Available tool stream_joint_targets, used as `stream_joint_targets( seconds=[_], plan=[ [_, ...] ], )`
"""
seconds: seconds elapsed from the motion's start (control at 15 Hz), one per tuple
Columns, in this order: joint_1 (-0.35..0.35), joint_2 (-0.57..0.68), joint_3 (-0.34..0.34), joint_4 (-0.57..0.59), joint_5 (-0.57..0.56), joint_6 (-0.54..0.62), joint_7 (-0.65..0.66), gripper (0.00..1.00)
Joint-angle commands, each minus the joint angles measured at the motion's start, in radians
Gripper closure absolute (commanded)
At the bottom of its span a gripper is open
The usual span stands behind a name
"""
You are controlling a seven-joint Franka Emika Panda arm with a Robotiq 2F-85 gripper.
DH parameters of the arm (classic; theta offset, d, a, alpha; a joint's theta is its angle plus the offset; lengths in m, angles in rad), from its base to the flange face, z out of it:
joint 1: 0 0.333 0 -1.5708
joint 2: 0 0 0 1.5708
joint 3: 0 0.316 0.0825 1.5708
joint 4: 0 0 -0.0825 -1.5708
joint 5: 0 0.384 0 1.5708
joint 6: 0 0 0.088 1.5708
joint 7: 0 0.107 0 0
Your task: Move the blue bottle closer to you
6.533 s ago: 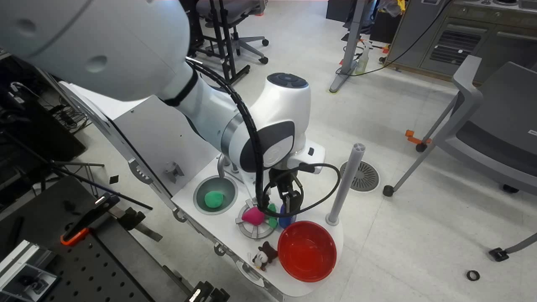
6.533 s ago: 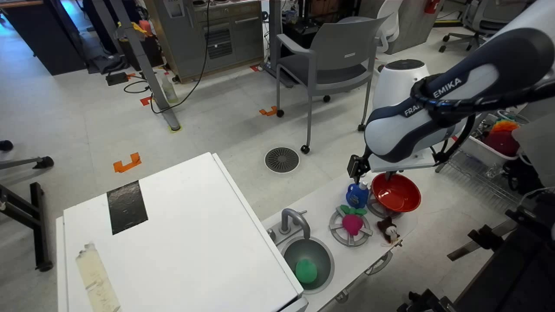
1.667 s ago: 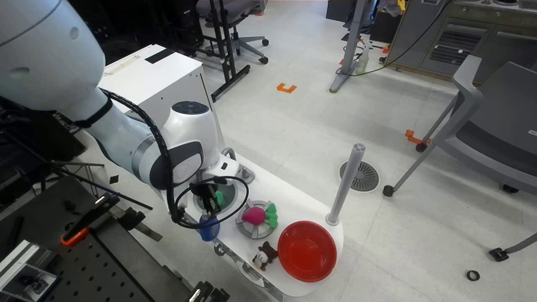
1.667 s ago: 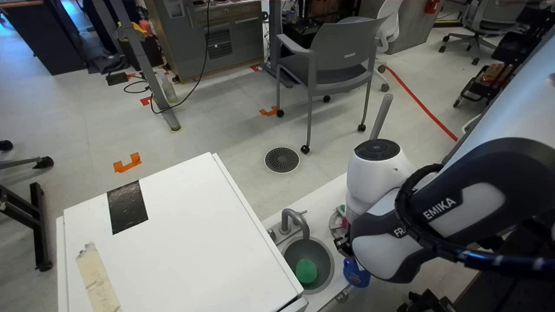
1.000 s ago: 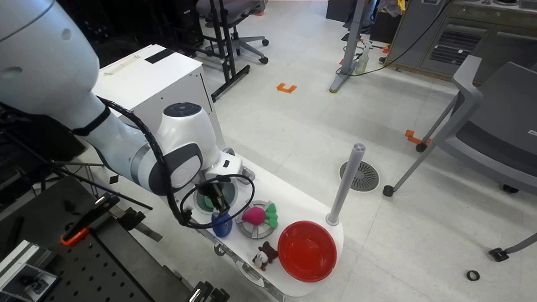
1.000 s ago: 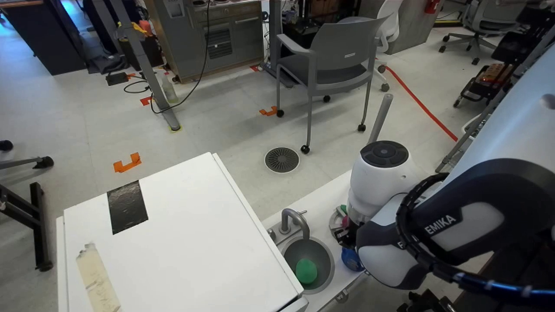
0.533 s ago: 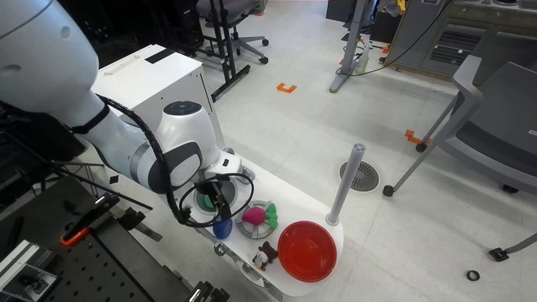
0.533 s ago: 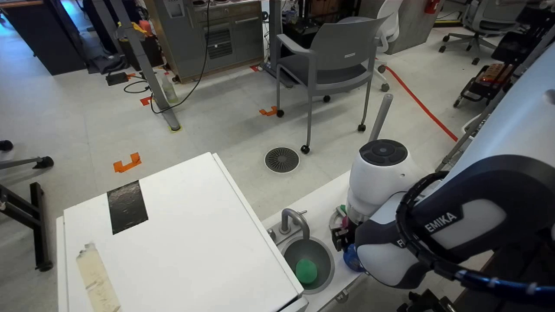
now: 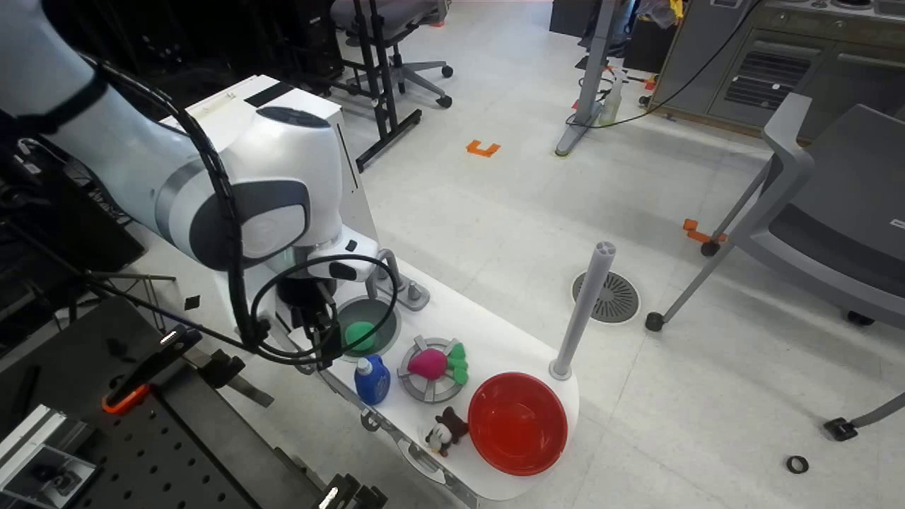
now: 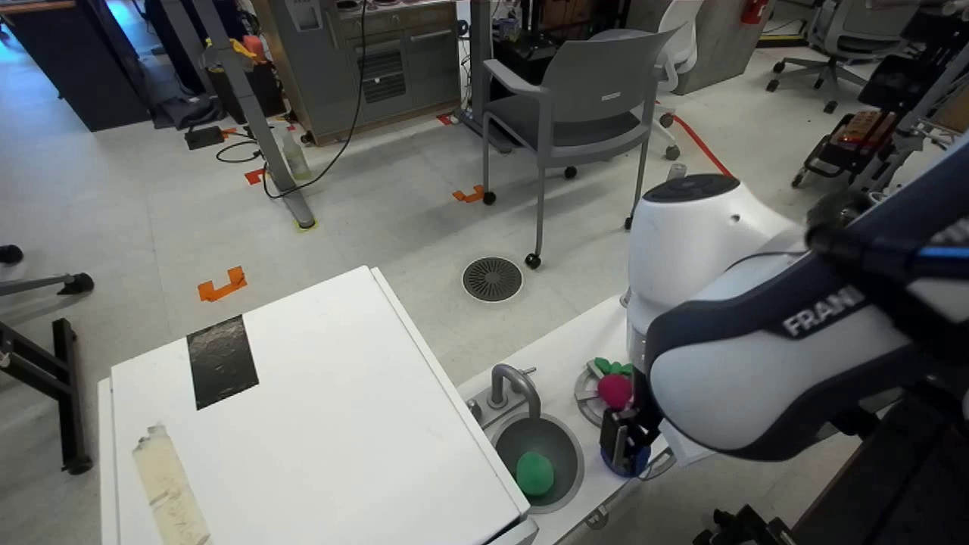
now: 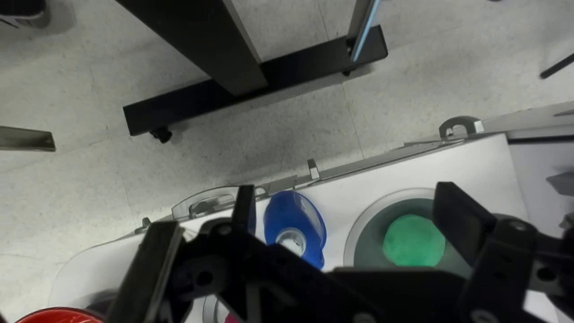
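The jaws stand spread wide, apart from the blue bottle [image 9: 372, 383]. In an exterior view they hide much of it, beside the sink [image 10: 562, 452]. It stands on the desk [image 9: 491, 346], long axis vertical, white cap [image 9: 364, 366] up.

Worktop [image 9: 495, 345] white, long, rounded at one end. Round grey sink [image 10: 556, 439] set into it toward the other end; grey tap [image 10: 497, 384] mounted just beside, on the side away from the bottle. Blue bottle [image 9: 372, 382] stands upright, pale cap up, close to the long edge opposite the tap, between the sink and grey hob ring [image 9: 428, 393]. Red bowl [image 9: 518, 424] at rounded end; its underside hidden. Dark-and-white plush toy [image 9: 447, 430] just beside it, contact unclear. Grey post [image 9: 583, 311] rises near the bowl, by the tap-side edge.
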Motion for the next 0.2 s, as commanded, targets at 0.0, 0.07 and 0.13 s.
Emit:
stream_joint_targets(
  seconds=[0.0, 0.07, 0.13],
  plan=[
    [-0.008, -0.035, 0.002, -0.020, 0.008, -0.027, -0.015, 0.00],
    [-0.016, -0.060, 0.005, -0.039, 0.008, -0.035, -0.023, 0.00],
    [-0.019, -0.071, 0.006, -0.051, 0.008, -0.036, -0.028, 0.00]
  ],
)
